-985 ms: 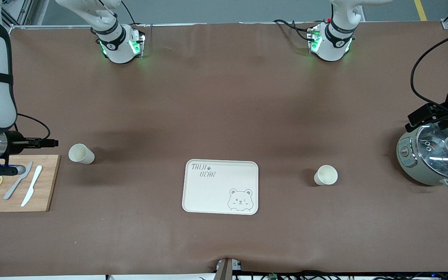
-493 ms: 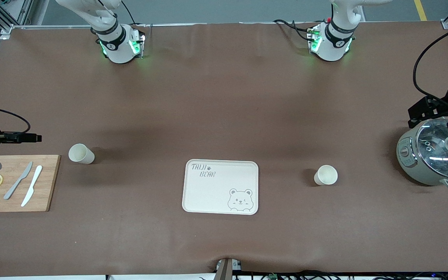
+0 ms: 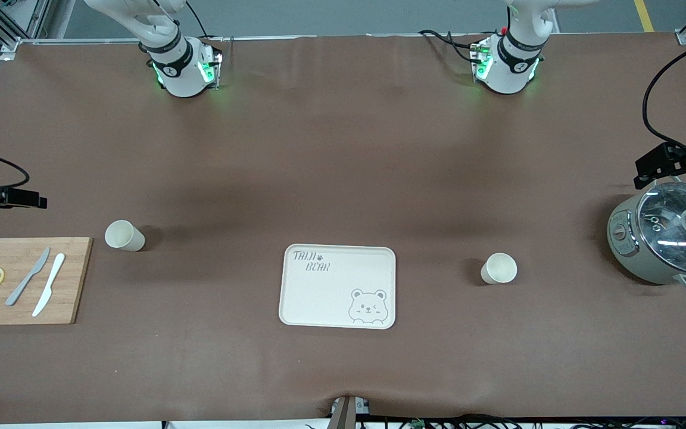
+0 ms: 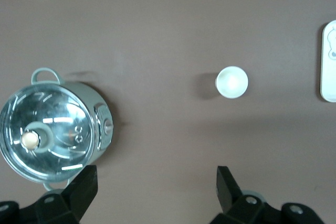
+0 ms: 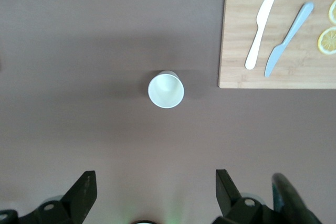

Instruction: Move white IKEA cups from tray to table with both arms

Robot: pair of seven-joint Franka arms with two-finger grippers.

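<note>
Two white IKEA cups stand upright on the brown table. One cup (image 3: 124,235) (image 5: 166,90) is beside the cutting board at the right arm's end. The other cup (image 3: 499,268) (image 4: 231,82) stands between the bear-print tray (image 3: 338,286) and the pot. My right gripper (image 5: 155,184) hangs open and empty high over the table, well apart from its cup. My left gripper (image 4: 156,182) is also open and empty, high over bare table beside the pot, clear of its cup.
A grey-green pot with a glass lid (image 3: 667,238) (image 4: 50,129) sits at the left arm's end. A wooden cutting board (image 3: 21,280) (image 5: 278,32) carries two knives and lemon slices. The tray's edge (image 4: 329,61) shows in the left wrist view.
The right hand has moved upward; the left one has hardly moved. The cups have not moved.
</note>
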